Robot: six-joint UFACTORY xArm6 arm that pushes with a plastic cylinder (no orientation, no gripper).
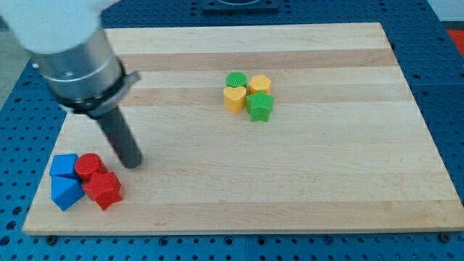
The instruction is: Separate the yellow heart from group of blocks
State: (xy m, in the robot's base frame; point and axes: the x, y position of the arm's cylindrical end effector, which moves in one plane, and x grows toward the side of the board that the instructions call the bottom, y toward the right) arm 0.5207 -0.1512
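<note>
On the pale wooden worktop [326,181], the small yellow heart-shaped block [234,98] sits a little toward twelve o'clock of the board's middle, packed into a tight cluster of four. A green ridged round block [235,79] touches it at twelve o'clock, a green star-shaped block [259,106] presses against it at about four o'clock, and a yellow hexagon-like block [259,84] lies at its two o'clock, touching or nearly so. The heart's open side faces nine o'clock and seven o'clock, so a push from the cluster's interior outward is blocked; my judgement is that the approach must come round to the gap between neighbours or sweep the heart out sideways.

The heart's lobes appear to point toward twelve o'clock and its taper toward six, giving a long axis roughly along twelve to six, though the taper is hard to make out.

My tip [132,164] rests well apart from that cluster, off at about eight o'clock from it, just beside a second group: a red cylinder-like block [90,166], a red star-shaped block [103,190] and two blue blocks [65,183] of unclear shape. There is no hand on this arm to spread or pinch; only the dark rod shows.
</note>
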